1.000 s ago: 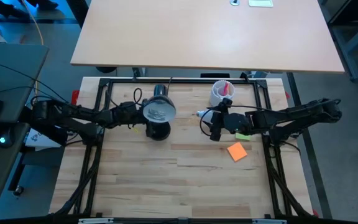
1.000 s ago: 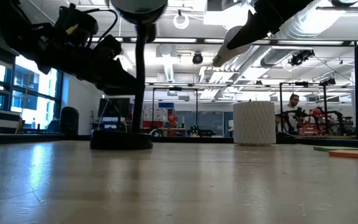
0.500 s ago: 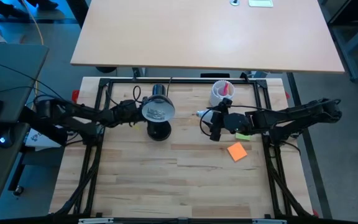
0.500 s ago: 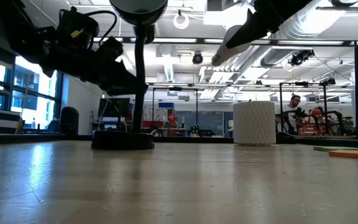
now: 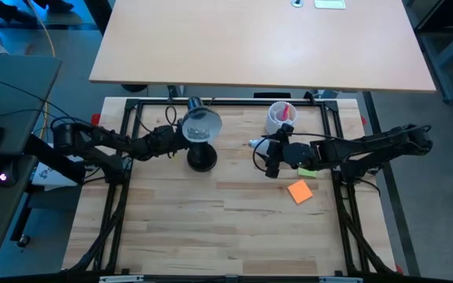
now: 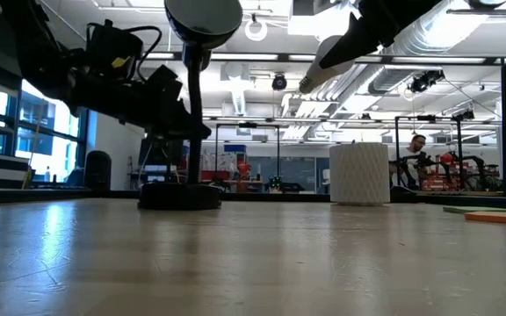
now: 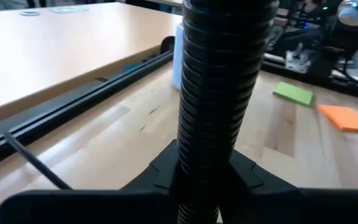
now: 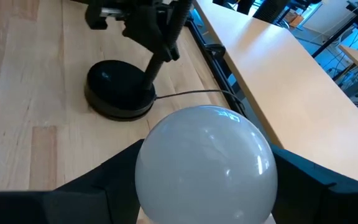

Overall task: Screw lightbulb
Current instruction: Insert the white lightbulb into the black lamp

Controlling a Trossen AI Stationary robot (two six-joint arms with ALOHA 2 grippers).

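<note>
Between the right gripper's fingers sits the bulb, held above the table, right of the lamp. Clamped on the lamp's neck, the left gripper could tip it, misaligning socket and bulb.

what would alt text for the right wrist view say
A white lightbulb fills the foreground, held between the right gripper's dark fingers. Beyond it on the wooden table, the left gripper clasps the ribbed neck of a black desk lamp.

One lightbulb, one lamp, one cup, two notes.
</note>
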